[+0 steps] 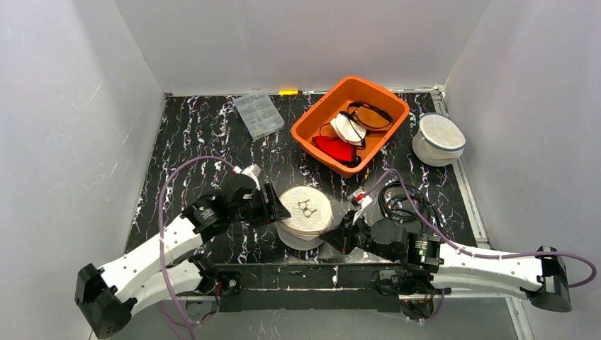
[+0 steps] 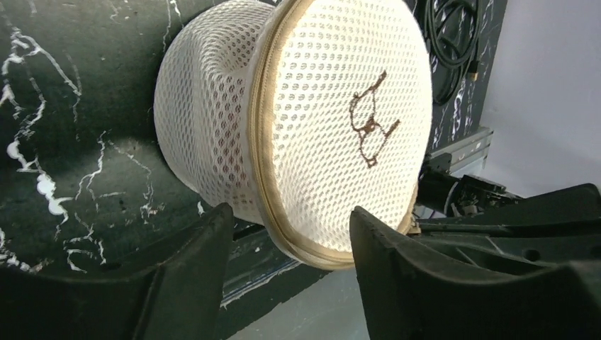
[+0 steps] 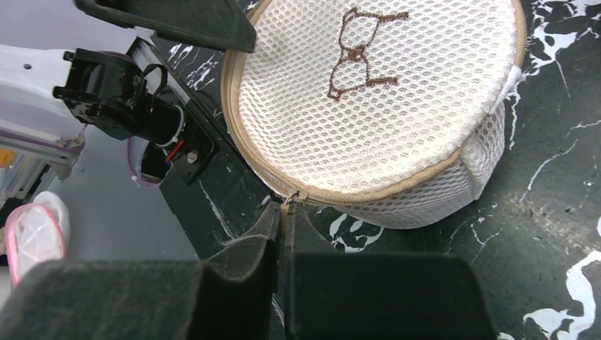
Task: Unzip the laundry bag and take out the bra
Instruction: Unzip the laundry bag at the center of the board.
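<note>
Fingers [image 3: 241, 262] of the right gripper [image 3: 285, 227] clench the zip pull [image 3: 287, 200]; with the left gripper [image 2: 287, 219] released, I judge the laundry bag [image 3: 383, 106] ahead may drag along rather than unzip.

walls [image 1: 305, 42]: plain pale grey panels at left, back and right | table [image 1: 191, 134]: black top with white marble-like veins | metal rail [image 1: 473, 202]: along the table's right edge | light: soft, even
</note>
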Controlling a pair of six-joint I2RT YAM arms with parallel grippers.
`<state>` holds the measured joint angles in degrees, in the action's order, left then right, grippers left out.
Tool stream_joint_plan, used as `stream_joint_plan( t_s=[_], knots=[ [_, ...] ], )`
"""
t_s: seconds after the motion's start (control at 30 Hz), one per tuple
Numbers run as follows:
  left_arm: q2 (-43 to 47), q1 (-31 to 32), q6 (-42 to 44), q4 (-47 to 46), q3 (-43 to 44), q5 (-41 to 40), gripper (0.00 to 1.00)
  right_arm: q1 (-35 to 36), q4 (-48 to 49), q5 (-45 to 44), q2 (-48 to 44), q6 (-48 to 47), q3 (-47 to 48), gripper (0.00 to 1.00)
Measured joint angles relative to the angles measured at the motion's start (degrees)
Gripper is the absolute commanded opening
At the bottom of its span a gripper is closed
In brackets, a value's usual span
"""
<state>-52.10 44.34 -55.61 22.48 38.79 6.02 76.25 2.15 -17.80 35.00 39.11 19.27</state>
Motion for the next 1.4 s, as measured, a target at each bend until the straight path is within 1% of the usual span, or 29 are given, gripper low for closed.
stream_joint_plan(
  t_s=[0.03, 0.1, 0.33, 0.43, 0.5, 0.67, 0.8, 0.97, 1.07, 1.17, 1.4],
  knots=[
    [1.31, 0.0, 0.33, 2.01, 0.72, -0.63, 0.68, 0.0, 0.7, 0.22, 0.37, 0.13, 0.0, 0.01],
    [3.56, 0.0, 0.59, 4.57, 1.57, -1.25, 0.7, 0.0, 2.01, 0.7, 1.22, 0.37, 0.0, 0.01],
    [15.15, 0.04, -2.32, 11.5, 1.9, -1.64, 0.72, 0.0, 8.83, 3.32, 6.69, 1.33, 0.0, 0.01],
    [18.32, 0.98, -6.14, 12.57, 1.18, -1.57, 0.73, 0.0, 11.82, 4.55, 9.62, 1.42, 0.0, 0.01],
    [18.56, 2.78, -7.78, 12.7, 0.7, -1.64, 0.73, 0.0, 13.79, 5.33, 11.76, 1.42, 0.0, 0.01],
    [16.33, 10.05, -12.7, 11.32, -0.9, -2.95, 0.73, 0.02, 17.84, 7.08, 17.31, 1.33, 0.31, 0.01],
    [13.38, 12.37, -15.45, 7.72, -1.7, -3.34, 0.73, 0.39, 19.71, 8.13, 21.24, 0.98, 2.01, 0.01],
    [9.9, 13.29, -17.57, 3.89, -2.36, -3.69, 0.71, 1.11, 21.86, 9.03, 23.45, 0.15, 3.96, 0.01],
    [8.15, 13.4, -18.32, 2.29, -2.91, -3.78, 0.69, 1.6, 22.99, 9.4, 24.37, -0.57, 4.98, 0.01],
    [7.56, 13.53, -18.95, 1.22, -3.72, -4.87, 0.63, 1.92, 23.54, 9.66, 24.48, -1.27, 5.31, 0.01],
    [8.57, 13.53, -21.44, 1.75, -5.84, -9.99, 0.44, 2.25, 23.74, 10.01, 24.02, -2.12, 5.33, 0.01]
  ],
)
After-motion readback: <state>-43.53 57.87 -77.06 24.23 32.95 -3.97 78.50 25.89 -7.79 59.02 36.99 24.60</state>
